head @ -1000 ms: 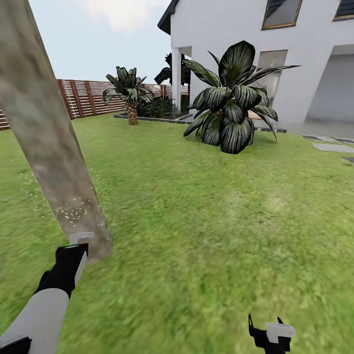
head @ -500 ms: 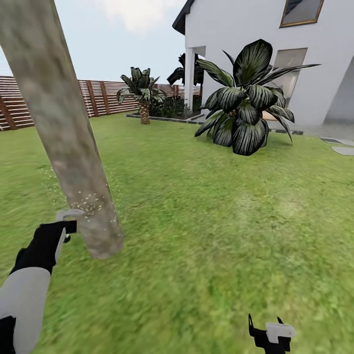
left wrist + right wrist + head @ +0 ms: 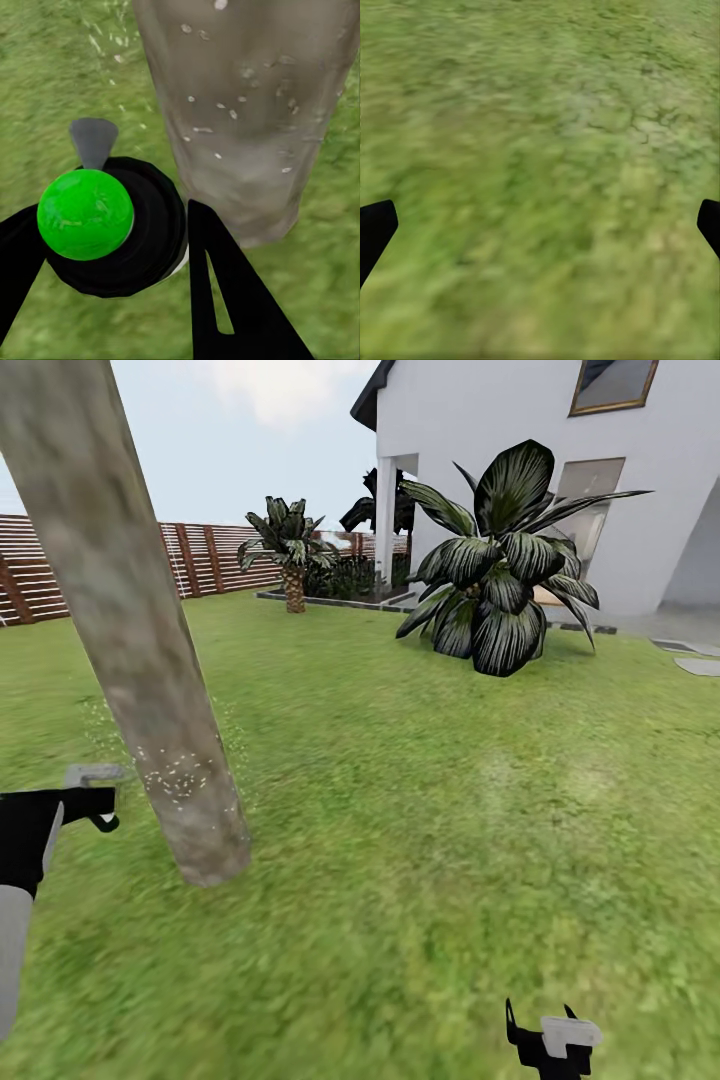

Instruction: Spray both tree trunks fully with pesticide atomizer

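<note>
the pesticide atomizer [image 3: 112, 225] sits clamped between the black fingers of the left gripper [image 3: 112, 247]; in the left wrist view its top shows a green dot and its grey nozzle points toward the tree trunk [image 3: 247, 112] just beside it. in the head view the left gripper [image 3: 60, 815] has swung out to the left of the tree trunk [image 3: 130, 640] over the last second, from right in front of the base to well off its side near the picture's edge, while the camera turned a little early on and then held. pale specks now dot the lower bark and hang in the air around it, so spray seems to be landing, but only on a low band; the higher bark looks bare. my read is that this trunk is partly covered and the arm is working round it. the right gripper [image 3: 555, 1045] hangs low over the grass [image 3: 450, 810], fingers spread wide and holding nothing. the broad-leaved shrub [image 3: 500, 570] stands just in front of the white house [image 3: 520, 460].
</note>
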Controlling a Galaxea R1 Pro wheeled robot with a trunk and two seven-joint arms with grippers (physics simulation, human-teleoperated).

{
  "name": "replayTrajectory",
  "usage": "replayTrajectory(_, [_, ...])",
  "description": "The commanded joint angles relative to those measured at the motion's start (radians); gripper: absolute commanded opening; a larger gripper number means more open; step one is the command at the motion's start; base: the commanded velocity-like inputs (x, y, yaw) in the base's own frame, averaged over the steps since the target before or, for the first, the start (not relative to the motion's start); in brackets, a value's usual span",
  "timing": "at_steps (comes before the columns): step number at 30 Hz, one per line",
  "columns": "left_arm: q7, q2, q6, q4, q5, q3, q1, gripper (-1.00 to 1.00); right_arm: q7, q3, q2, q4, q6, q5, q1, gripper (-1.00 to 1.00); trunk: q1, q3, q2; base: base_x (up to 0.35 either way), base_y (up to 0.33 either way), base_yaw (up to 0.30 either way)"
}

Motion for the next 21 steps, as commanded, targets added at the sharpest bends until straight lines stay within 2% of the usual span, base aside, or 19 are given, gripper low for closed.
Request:
replayTrajectory(1, [-0.004, 0.002, -0.003, -0.005, 0.002, -0.002, 0.003, -1.00, 0.000, 0.000, 0.000, 0.000, 0.000, 0.000, 0.000, 1.00, 0.000, 0.000, 0.000, 0.000, 0.000, 0.000])
replayTrajectory(5, [-0.005, 0.000, -0.008, -0.005, 0.003, 0.001, 0.003, -1.00, 0.001, 0.001, 0.000, 0.000, 0.000, 0.000, 0.000, 1.00, 0.000, 0.000, 0.000, 0.041, -0.116, 0.000])
replayTrajectory(17, [0.001, -0.001, -0.009, -0.007, 0.004, 0.003, 0.003, -1.00, 0.001, 0.001, 0.001, 0.000, 0.000, 0.000, 0.000, 1.00, 0.000, 0.000, 0.000, 0.033, -0.266, 0.003])
replayTrajectory(21, [0.004, -0.003, -0.009, -0.007, 0.005, 0.004, 0.003, -1.00, 0.001, 0.001, 0.002, 0.000, 0.000, 0.000, 0.000, 1.00, 0.000, 0.000, 0.000, 0.000, -0.274, 0.133])
